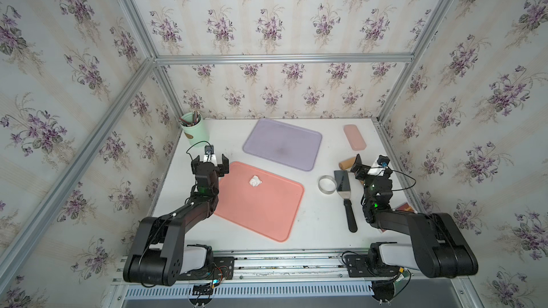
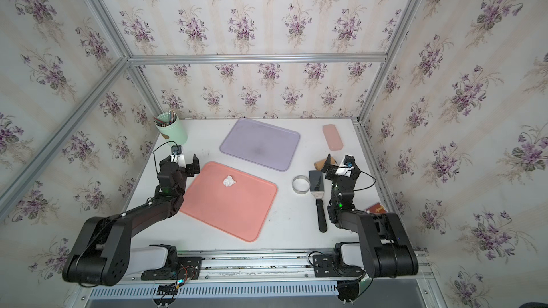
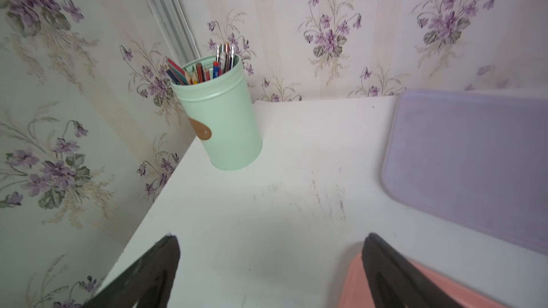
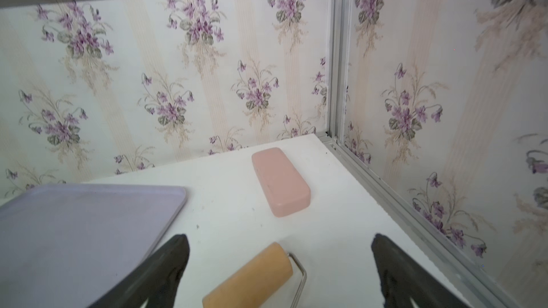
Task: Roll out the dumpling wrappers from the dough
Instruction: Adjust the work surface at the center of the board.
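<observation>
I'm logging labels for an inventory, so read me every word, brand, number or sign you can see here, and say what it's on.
No text here can be read.
Tan patch on the green pencil cup: no legible marking.
Dark red card: a gold mark, too small to read.

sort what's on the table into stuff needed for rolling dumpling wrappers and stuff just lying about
For the job: dough, pink tray under it, wooden roller, metal ring, likely the spatula and purple tray.
Just lying about: green pencil cup, pink block, reddish card.
</observation>
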Robot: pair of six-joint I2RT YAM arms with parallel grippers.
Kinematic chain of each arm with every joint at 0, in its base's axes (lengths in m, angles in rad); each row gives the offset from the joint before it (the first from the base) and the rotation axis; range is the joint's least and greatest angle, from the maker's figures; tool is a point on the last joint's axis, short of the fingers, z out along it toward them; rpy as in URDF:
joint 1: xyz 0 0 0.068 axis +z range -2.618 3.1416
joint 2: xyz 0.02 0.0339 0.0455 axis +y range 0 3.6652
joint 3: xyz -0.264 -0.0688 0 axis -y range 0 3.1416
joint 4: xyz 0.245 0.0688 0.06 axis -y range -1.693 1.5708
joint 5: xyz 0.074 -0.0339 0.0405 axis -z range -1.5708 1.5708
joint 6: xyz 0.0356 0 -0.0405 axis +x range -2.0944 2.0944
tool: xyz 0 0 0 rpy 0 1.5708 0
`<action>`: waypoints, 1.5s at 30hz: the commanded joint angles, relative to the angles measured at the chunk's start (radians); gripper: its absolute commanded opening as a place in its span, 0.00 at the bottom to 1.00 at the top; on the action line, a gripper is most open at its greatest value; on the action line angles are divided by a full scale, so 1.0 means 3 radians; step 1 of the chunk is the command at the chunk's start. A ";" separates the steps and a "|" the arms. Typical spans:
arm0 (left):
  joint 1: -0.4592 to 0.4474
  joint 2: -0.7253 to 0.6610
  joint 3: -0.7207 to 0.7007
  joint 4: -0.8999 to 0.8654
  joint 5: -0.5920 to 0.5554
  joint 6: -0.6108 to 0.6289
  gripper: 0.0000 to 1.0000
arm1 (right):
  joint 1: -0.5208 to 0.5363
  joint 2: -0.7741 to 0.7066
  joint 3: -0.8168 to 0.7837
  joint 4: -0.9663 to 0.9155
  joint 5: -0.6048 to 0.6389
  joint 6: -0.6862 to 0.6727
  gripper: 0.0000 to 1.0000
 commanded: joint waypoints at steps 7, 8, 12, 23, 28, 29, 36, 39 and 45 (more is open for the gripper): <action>0.0045 -0.0423 0.0550 -0.1425 0.0298 -0.1106 0.99 | -0.0016 -0.0845 0.0934 -0.2705 -0.0476 0.0865 1.00; 0.0051 -0.0413 0.0565 -0.1433 0.0350 -0.1163 0.99 | -0.0016 -0.0870 0.0957 -0.2789 -0.0521 0.0952 1.00; 0.0061 -0.0377 0.0758 -0.1774 0.0705 -0.1289 0.95 | 0.0005 -0.0782 0.1290 -0.3512 -0.0654 0.1165 0.95; -0.0535 -0.0520 0.0848 -0.2470 0.1194 -0.1358 0.80 | 0.1880 -0.0263 0.1722 -0.4976 -0.0067 0.2640 0.84; -0.1004 -0.0486 0.0818 -0.2652 0.1117 -0.1364 0.79 | 0.2677 0.0196 0.1684 -0.4812 0.0024 0.3297 0.78; -0.1034 -0.0488 0.0814 -0.2685 0.1119 -0.1387 0.79 | 0.2781 0.0271 0.1659 -0.4720 0.0003 0.3385 0.76; -0.1059 -0.0648 0.0658 -0.2838 0.1155 -0.1411 0.77 | 0.3189 0.0905 0.1802 -0.4477 -0.0115 0.3677 0.61; -0.1059 -0.0703 0.0674 -0.2999 0.1085 -0.1380 0.77 | 0.3225 0.1057 0.1807 -0.4362 -0.0171 0.3697 0.50; -0.1062 -0.0698 0.0685 -0.3127 0.1051 -0.1366 0.74 | 0.3261 0.1298 0.1976 -0.4526 -0.0096 0.3615 0.36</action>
